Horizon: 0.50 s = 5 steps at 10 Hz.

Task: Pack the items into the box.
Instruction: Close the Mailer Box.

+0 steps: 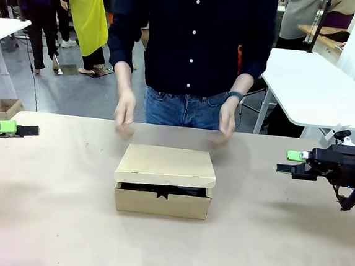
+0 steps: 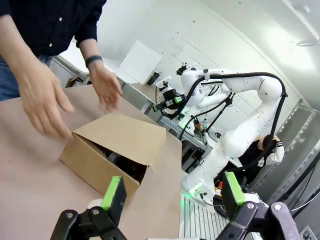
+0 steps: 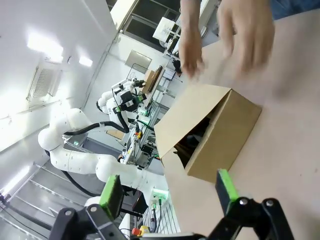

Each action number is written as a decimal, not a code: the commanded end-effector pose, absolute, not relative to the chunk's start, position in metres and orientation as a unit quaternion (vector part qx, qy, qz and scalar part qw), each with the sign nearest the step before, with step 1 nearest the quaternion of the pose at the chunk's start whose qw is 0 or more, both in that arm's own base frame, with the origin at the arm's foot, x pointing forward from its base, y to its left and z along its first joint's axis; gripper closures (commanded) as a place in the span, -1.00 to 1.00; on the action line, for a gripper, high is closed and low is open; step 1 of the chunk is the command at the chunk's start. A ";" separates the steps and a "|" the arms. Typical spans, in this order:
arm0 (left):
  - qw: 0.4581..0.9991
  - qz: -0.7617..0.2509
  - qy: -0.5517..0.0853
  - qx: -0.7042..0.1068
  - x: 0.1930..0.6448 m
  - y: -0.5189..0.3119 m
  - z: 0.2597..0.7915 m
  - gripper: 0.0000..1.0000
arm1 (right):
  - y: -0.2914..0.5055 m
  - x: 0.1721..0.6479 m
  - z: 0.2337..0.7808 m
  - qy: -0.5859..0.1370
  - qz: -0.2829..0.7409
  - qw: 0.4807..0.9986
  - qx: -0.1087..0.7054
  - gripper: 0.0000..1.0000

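The left arm comes in low at the table's (image 1: 45,221) far-left edge, its wrist level, and the left end effector (image 1: 13,128) points toward the middle with its jaws spread wide and nothing between them. In the left wrist view its green-padded fingers (image 2: 114,192) stand well apart, framing the box from a distance.

The right arm sits at the right edge, forearm level and a cable looping under the wrist. The right end effector (image 1: 293,163) points left toward the box — jaws released, touching nothing, held above the table.

The box (image 1: 164,181) stands at the middle of the table, well apart from both end effectors. Its lid flap lies nearly flat over the top, leaving a narrow gap along the near side where dark contents show; which items these are I cannot tell.

The person stands at the far side, arms down and bent at the elbows. The person's hand on the left (image 1: 125,113) and hand on the right (image 1: 227,120) hover just beyond the box's far edge — both blurred, neither touching the lid.
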<state>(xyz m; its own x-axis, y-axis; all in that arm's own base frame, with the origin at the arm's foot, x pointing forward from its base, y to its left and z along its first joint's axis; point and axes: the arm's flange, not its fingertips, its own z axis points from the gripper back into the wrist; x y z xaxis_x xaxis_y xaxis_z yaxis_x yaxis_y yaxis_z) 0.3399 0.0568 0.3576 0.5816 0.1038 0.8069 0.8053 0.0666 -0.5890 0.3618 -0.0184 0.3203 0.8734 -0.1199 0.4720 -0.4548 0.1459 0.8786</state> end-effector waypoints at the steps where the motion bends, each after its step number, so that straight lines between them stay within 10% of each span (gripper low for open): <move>1: 0.625 -0.278 -0.373 -0.627 0.339 0.057 0.358 -1.00 | -0.015 0.364 0.323 -0.232 0.113 0.717 0.647 -1.00; 5: 0.625 -0.278 -0.373 -0.627 0.339 0.057 0.358 -1.00 | -0.015 0.364 0.323 -0.232 0.113 0.717 0.647 -1.00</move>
